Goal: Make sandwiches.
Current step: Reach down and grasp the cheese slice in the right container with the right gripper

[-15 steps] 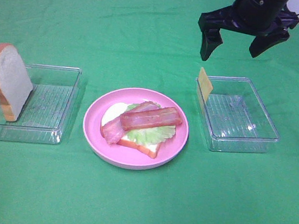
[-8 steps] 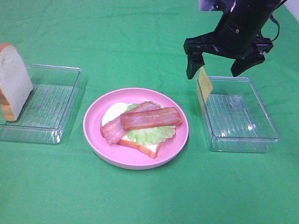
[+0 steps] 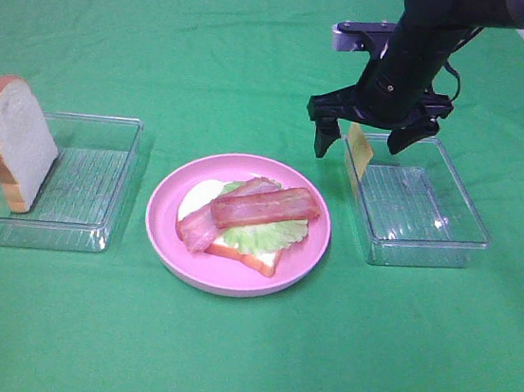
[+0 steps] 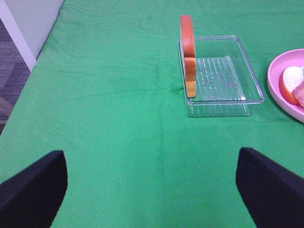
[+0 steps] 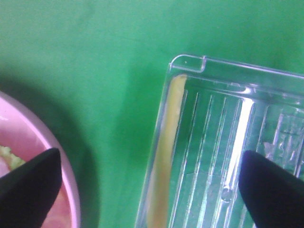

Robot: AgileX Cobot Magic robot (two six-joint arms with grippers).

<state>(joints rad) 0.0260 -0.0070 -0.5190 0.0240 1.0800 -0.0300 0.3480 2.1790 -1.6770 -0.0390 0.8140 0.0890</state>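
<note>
I read the black right arm [image 3: 423, 53] reaching in from the far side, wrist pitched steeply downward. Its black two-finger tool [image 3: 357, 143] points down, jaws spread wide. The black left tool [image 4: 152, 190] looks forward at a shallow downward angle, its fingers [image 4: 33, 190] likewise wide apart, gripping nothing.

Round pink plate [image 3: 232, 285] in the middle of a green cloth [image 3: 241, 366], a clear ribbed plastic tray [image 3: 91, 185] on its left, a second clear tray [image 3: 423, 211] on its right, both rectangular, flat on the cloth, neither touching the plate.
</note>
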